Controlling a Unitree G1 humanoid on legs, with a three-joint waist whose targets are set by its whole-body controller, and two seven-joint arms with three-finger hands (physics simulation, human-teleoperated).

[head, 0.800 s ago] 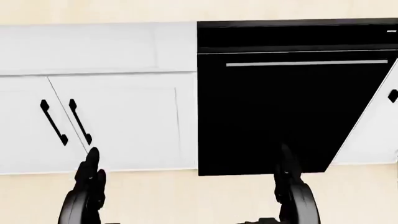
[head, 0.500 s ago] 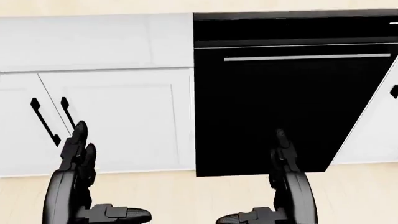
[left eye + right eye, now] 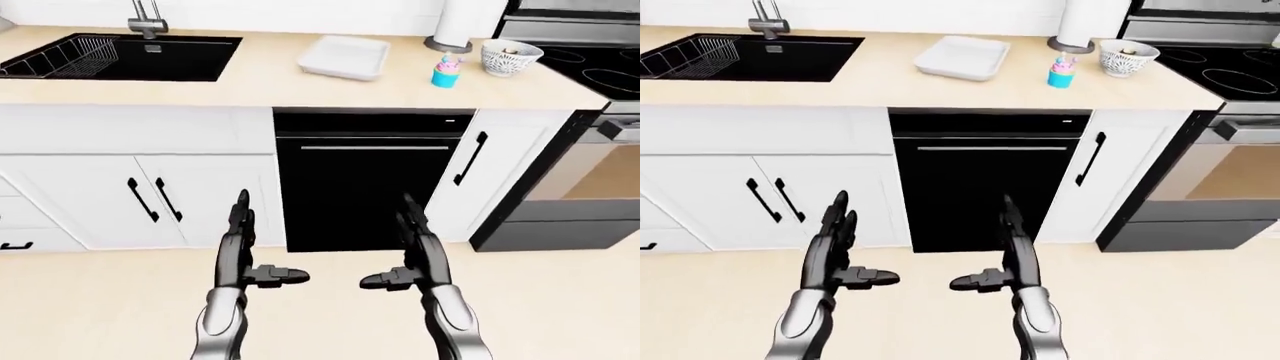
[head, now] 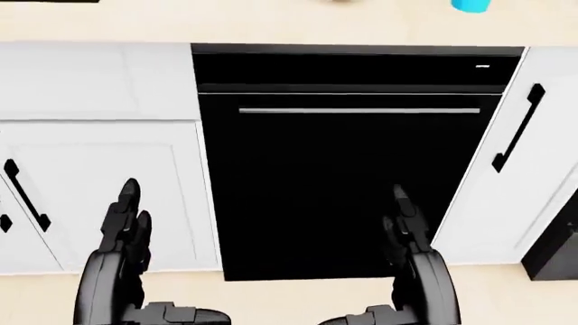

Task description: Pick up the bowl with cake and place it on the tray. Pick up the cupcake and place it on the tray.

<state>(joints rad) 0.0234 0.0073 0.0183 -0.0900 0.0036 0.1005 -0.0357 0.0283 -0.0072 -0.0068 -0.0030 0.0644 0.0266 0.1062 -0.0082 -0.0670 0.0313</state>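
Bowl with cake sat near the right end of the desk, just left of the stove. One cupcake stood just beside it to the left, and one white tray lay further left, mid-desk. One black sink took the desk's left end. Below were a black dishwasher and white cabinets. Two hands were up, well short of the desk: left hand and right hand, fingers spread wide on both, thumbs pointing inward, holding nothing.
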